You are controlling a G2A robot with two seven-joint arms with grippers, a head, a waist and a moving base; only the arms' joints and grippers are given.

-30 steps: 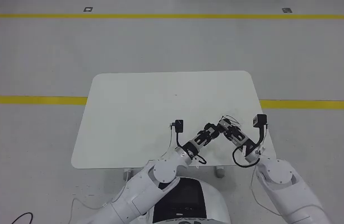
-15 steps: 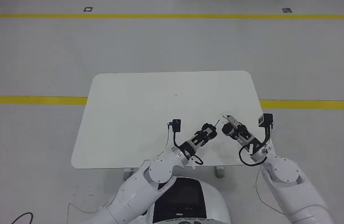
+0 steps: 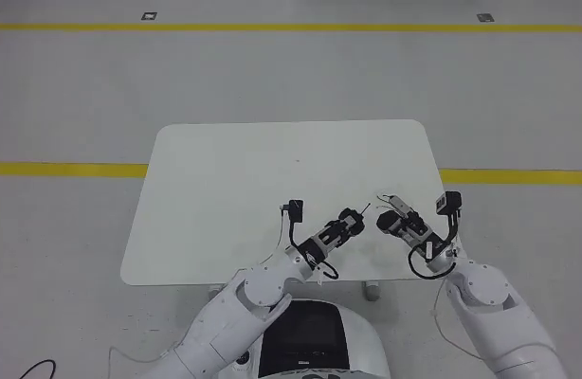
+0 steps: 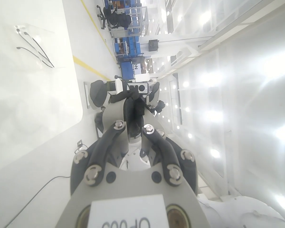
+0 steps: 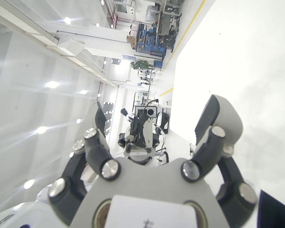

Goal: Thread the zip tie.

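The left gripper [image 4: 133,106] hangs over the table [image 3: 272,189] a little in from its near edge and right of the middle. Its fingers are pressed together on a thin dark zip tie [image 3: 366,207], and the short free end pokes out past the fingertips toward the far edge. How the strip sits between the pads is hidden in the left wrist view. Just beside it, toward the near right corner, the right gripper [image 5: 156,110] has its fingers spread wide with nothing between them. The two grippers face each other across a small gap and do not touch, and the right wrist view shows the left gripper framed between the right one's fingers. Farther in from the near edge, close to the right gripper and toward the right edge, a clear bag [image 4: 41,33] lies flat on the tabletop with several spare ties [image 4: 35,48] inside. Beyond the far edge, a yellow line [image 3: 63,169] crosses the floor.
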